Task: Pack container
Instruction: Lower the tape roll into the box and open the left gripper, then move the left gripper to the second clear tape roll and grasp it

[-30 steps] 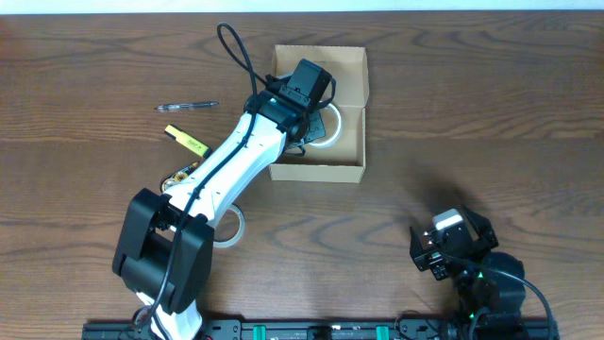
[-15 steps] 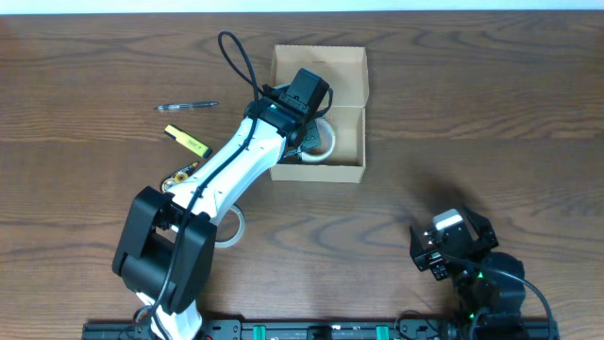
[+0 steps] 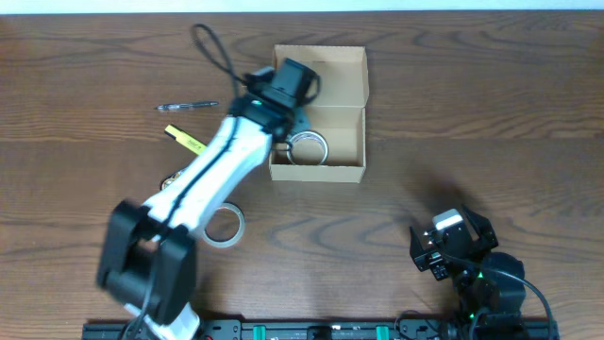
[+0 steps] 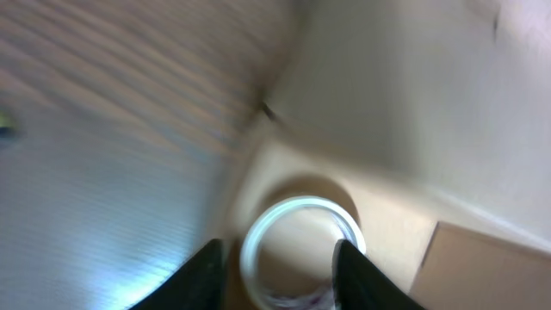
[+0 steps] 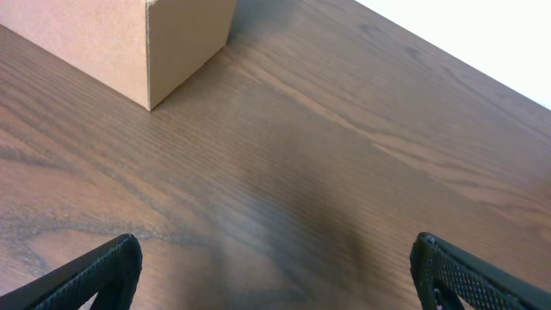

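While the left hand (image 4: pixel 277 269) hangs spread over the white tape roll (image 4: pixel 297 204) inside the light-tan cardboard box (image 3: pixel 317 172), it could snag the wall and drag the box.

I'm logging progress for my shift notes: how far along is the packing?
Done: one white tape roll lies inside the cardboard box. In hand: nothing; the left hand hangs open above that roll. Left, presumably: a second tape roll, the pen and a yellow item lie on the table; lid open.
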Controlling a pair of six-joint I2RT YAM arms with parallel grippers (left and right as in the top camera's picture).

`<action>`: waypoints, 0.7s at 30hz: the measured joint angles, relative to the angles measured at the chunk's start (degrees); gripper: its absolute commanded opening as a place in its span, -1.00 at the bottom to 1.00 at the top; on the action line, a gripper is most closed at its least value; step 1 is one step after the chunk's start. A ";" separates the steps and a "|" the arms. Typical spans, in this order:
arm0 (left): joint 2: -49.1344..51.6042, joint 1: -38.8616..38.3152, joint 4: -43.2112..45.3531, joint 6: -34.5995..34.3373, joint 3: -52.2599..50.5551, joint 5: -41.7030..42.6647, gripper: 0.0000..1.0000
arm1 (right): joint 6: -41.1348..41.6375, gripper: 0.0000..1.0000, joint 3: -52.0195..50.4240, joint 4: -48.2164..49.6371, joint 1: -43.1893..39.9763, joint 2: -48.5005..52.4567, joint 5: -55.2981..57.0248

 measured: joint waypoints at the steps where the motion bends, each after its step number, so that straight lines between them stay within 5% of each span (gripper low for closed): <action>1: -2.45 0.94 -3.17 -2.34 0.00 -1.62 0.29 | 0.00 0.99 0.00 0.02 0.00 0.00 0.00; 5: -13.64 4.63 -13.88 -13.00 -2.29 -7.32 0.40 | 0.00 0.99 0.00 -0.02 0.00 0.00 0.00; 16: -29.11 2.64 -13.42 -46.71 -33.33 -4.22 0.62 | 0.00 0.99 0.00 0.00 0.00 0.00 0.02; 21: -29.46 2.40 -8.87 -53.77 -40.30 -0.11 0.64 | 0.00 0.99 0.00 0.00 0.00 -0.02 0.00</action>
